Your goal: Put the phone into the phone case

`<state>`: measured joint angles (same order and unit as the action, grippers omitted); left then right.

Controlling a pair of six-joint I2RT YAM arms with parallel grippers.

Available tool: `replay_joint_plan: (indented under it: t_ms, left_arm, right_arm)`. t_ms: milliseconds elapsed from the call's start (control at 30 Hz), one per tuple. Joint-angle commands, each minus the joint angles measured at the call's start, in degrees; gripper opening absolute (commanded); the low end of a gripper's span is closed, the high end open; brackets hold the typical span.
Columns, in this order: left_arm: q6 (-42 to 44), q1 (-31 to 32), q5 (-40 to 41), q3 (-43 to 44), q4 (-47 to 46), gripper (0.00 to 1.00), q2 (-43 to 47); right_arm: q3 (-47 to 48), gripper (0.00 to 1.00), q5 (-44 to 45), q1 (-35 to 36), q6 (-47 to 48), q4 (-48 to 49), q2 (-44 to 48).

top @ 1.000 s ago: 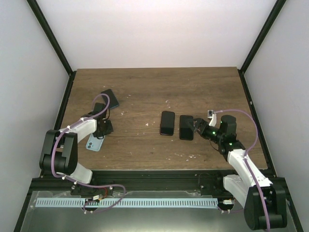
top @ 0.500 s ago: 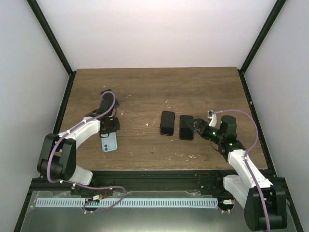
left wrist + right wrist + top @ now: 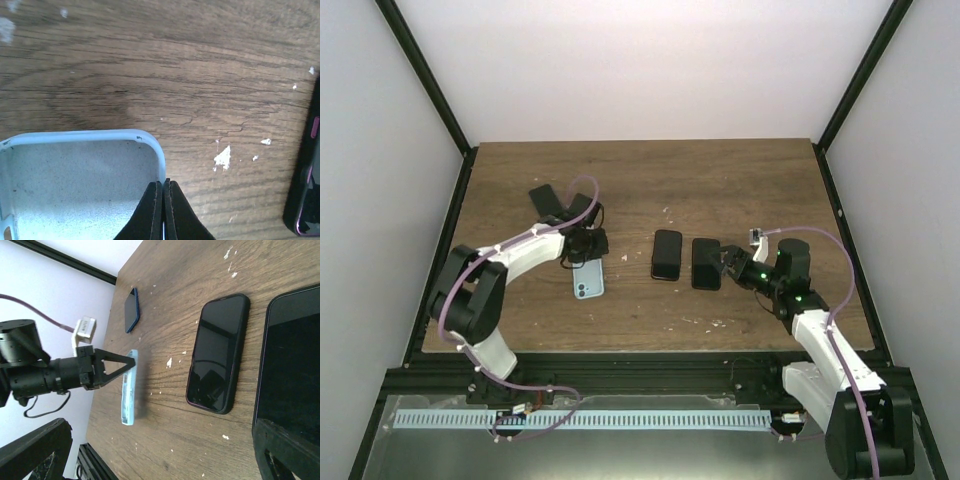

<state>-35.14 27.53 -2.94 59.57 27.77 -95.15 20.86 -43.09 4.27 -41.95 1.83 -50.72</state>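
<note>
My left gripper (image 3: 588,244) is shut on the rim of a light blue phone case (image 3: 587,279), left of the table's middle. In the left wrist view the black fingertips (image 3: 155,200) pinch the case's (image 3: 75,185) right wall near a corner, its hollow side facing the camera. The right wrist view shows the case (image 3: 128,390) edge-on in that gripper (image 3: 131,360). Two black phones lie side by side in the middle, one (image 3: 667,254) nearer the case, the other (image 3: 706,263) just in front of my open right gripper (image 3: 728,262).
A third dark phone (image 3: 545,197) lies at the back left, behind the left arm. White specks dot the wooden table (image 3: 740,190). Black frame posts and white walls close in the table's sides.
My left gripper has swung right from the table's left side toward the middle, carrying the blue case with it. The right arm and both black phones have stayed still.
</note>
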Motion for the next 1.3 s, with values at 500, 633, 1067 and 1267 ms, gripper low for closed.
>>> replay_joint_plan:
  t_ms: [500,633,1067,1267]
  left_arm:
    - [-1.94,0.41,13.14,10.70,6.13,0.92,-5.04]
    - [-1.32,-3.47,14.54,13.94,7.44,1.00,-5.31]
    - [1.12,-16.71,18.81,29.20,12.61,0.99,-18.69]
    - [2.15,-19.38,14.80,38.99,15.11,0.99,-26.86]
  right_arm:
    - [0.21,1.00,-0.37,-0.32,-0.34,0.94,0.49]
    - [0.24,1.00,-0.41,-0.32,-0.33,0.72,0.70]
    - [-0.10,1.00,0.36,-0.32,-1.37,-0.09,-0.41]
    - [2.03,1.00,1.35,-0.32,-0.36,-2.92,1.15]
